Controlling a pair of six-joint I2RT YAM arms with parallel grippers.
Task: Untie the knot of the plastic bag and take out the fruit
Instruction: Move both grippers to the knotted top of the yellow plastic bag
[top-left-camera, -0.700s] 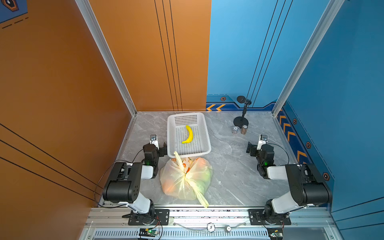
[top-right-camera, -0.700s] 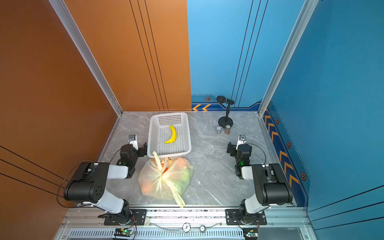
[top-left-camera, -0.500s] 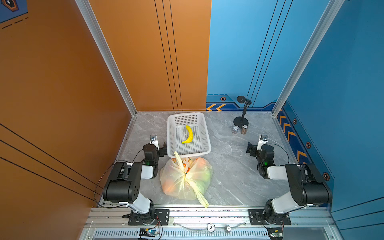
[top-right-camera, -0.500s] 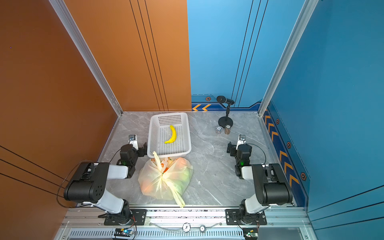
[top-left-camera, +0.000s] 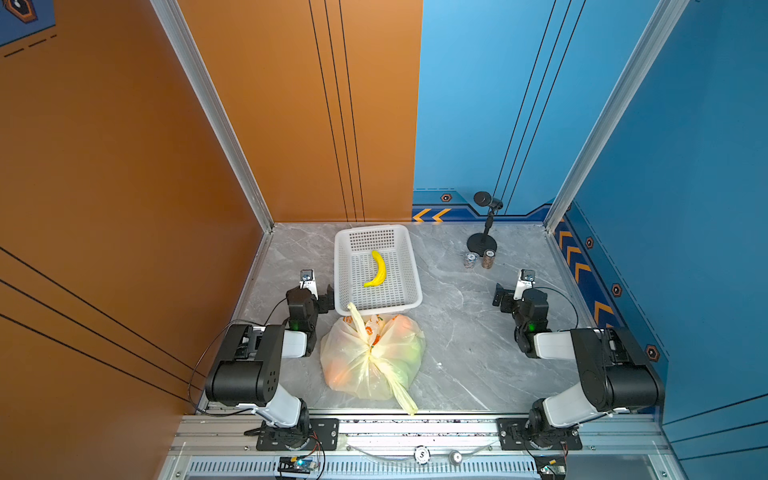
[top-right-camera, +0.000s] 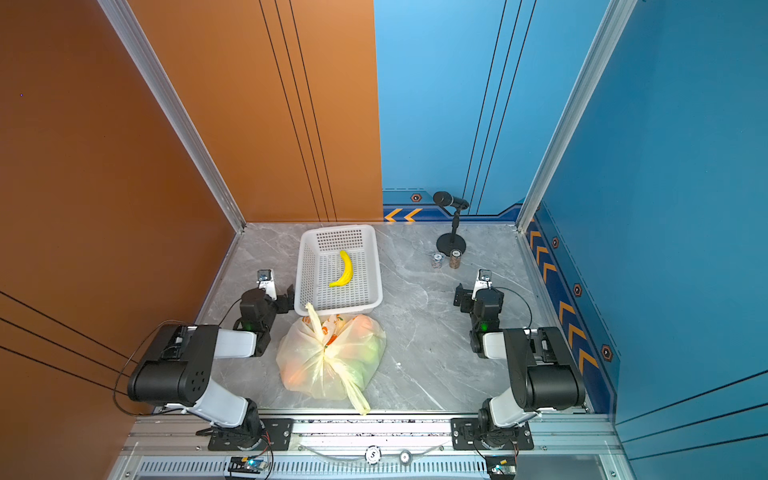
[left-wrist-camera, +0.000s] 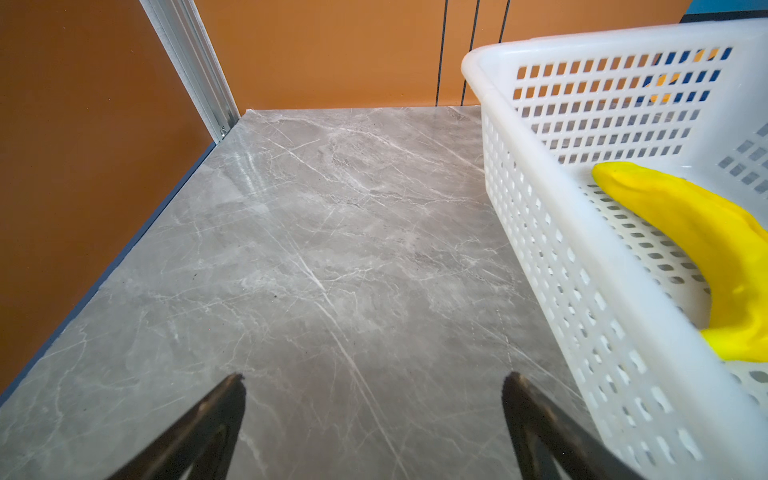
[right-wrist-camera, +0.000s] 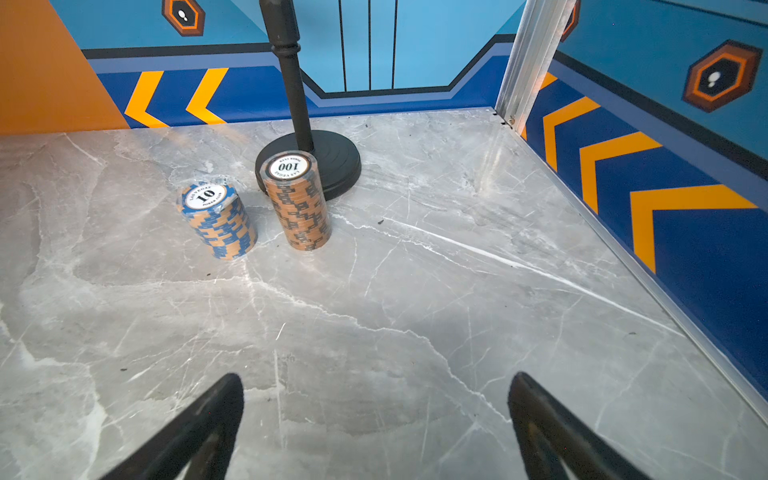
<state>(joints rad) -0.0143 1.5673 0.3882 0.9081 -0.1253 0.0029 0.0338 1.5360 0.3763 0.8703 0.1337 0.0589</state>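
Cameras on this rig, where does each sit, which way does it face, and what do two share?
Top views: high over the front rail, looking down at grey marble tabletop, tied pale-yellow plastic bag, white perforated plastic basket; left arm and right arm show.
Left wrist: low behind the open left gripper, facing the orange wall; basket and yellow banana alongside.
Right wrist: low behind the open right gripper, facing two poker-chip stacks and a black stand.
Shared: basket and banana, left wrist and both top views.

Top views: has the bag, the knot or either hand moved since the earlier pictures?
Nothing visibly changed. The plastic bag lies where it was, by the basket, its knot tied; the left hand and the right hand stay open, empty, apart from it.
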